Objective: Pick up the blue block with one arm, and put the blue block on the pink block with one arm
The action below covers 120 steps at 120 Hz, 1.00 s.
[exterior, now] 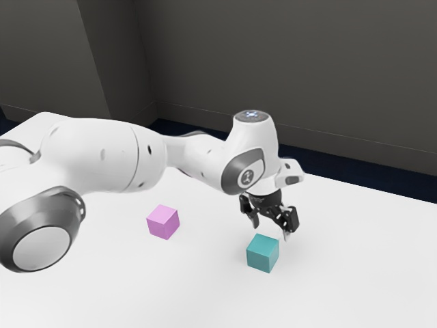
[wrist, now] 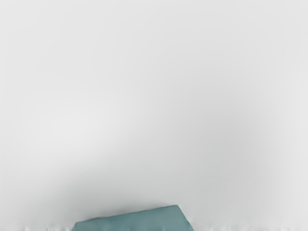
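A teal-blue block (exterior: 263,251) rests on the white table (exterior: 355,273) near the middle of the exterior view. My gripper (exterior: 270,229) hangs just above it, fingers spread apart and pointing down, with nothing between them. A pink block (exterior: 162,221) sits on the table toward the exterior view's left of the blue block, apart from it. In the wrist view the blue block (wrist: 132,220) lies right under my hand, with bare table beyond it.
The white arm (exterior: 102,171) reaches in from the exterior view's left, passing above and behind the pink block. The table's far edge (exterior: 355,179) runs along a dark floor and grey walls.
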{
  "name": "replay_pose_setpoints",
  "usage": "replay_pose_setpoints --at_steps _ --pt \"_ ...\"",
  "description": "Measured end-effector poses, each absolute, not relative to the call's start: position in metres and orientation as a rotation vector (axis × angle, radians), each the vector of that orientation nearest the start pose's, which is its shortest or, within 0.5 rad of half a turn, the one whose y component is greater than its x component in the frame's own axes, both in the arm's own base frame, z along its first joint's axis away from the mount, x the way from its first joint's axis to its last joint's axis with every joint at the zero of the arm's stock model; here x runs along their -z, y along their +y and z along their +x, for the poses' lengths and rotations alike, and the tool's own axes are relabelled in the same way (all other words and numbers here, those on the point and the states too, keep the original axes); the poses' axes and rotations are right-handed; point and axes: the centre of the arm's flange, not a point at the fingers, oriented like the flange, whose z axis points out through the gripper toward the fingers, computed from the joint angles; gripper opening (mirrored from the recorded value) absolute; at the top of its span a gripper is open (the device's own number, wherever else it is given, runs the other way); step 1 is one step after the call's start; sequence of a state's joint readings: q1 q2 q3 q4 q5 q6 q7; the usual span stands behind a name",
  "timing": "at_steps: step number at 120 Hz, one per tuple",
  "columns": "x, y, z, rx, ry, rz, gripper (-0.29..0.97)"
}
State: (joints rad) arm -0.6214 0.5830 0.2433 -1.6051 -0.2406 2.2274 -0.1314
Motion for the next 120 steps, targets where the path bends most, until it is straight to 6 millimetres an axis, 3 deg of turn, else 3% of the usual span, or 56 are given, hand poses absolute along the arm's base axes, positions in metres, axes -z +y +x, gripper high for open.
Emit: replay_pose_setpoints --at_steps 17,68,96,120 --pt "-0.295 -0.274 0.633 0.042 0.195 -3.205 0.66" --pt "-0.276 -0.273 0.629 -0.003 0.147 -3.197 0.66" --pt "-0.271 -0.277 0.632 0.074 0.122 -3.213 0.66" --pt "-0.264 -0.274 0.624 0.069 0.066 -3.24 0.66"
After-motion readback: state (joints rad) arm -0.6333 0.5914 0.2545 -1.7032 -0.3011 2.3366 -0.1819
